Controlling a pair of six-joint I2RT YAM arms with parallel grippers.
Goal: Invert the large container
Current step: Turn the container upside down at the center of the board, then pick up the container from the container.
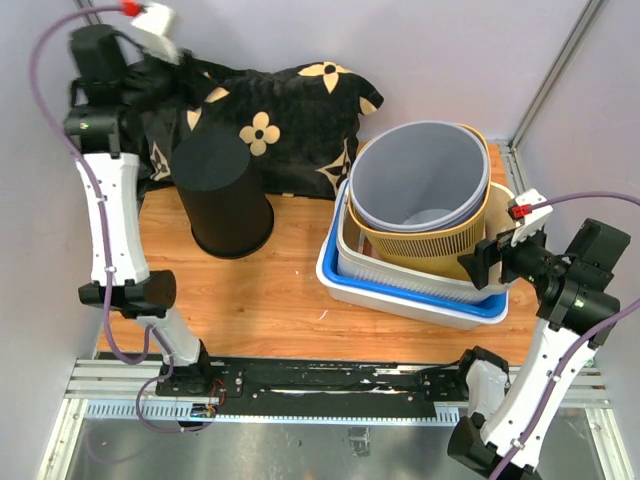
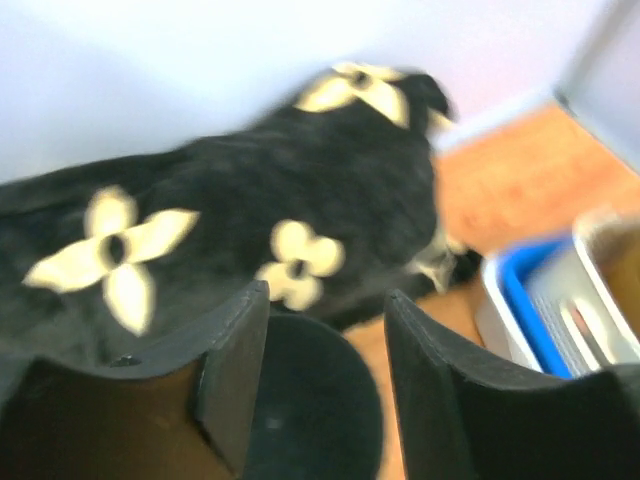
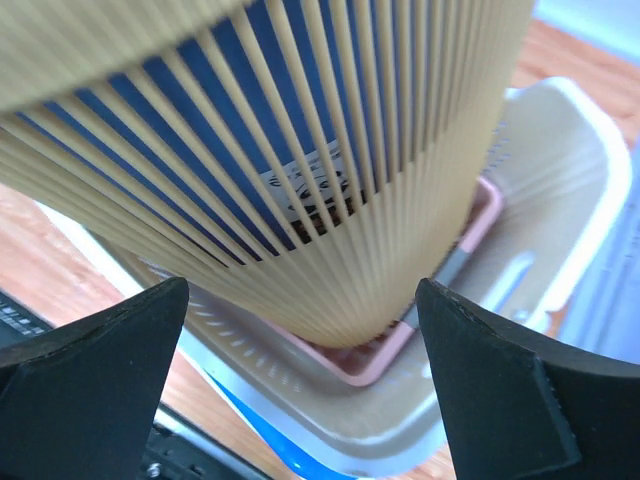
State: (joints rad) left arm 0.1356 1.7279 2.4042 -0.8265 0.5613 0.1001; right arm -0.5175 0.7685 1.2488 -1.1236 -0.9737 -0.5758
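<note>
Top view, container: we are seeing the black bin (image 1: 222, 195) standing upside down, closed base up, on the left part of the wooden table (image 1: 290, 290), on the near side of a black flowered cushion (image 1: 290, 110).
Top view, right side: a grey bin (image 1: 420, 175) is sitting in a yellow slatted basket (image 1: 425, 240), which is nested in a cream crate (image 1: 400, 272), which is nested in a blue tray (image 1: 400, 300).
Top view, right gripper (image 1: 480, 265): it is hovering at the crate's near right rim.
Left wrist view, left gripper (image 2: 320, 380): we are seeing its fingers standing moderately apart and holding nothing. The black bin's round base is lying below them, and the picture is blurred.
Right wrist view: we are seeing the right fingers spread wide with the slatted basket in front of the gap and neither finger touching it. A pink tray (image 3: 470, 250) is lying under the basket inside the crate.
</note>
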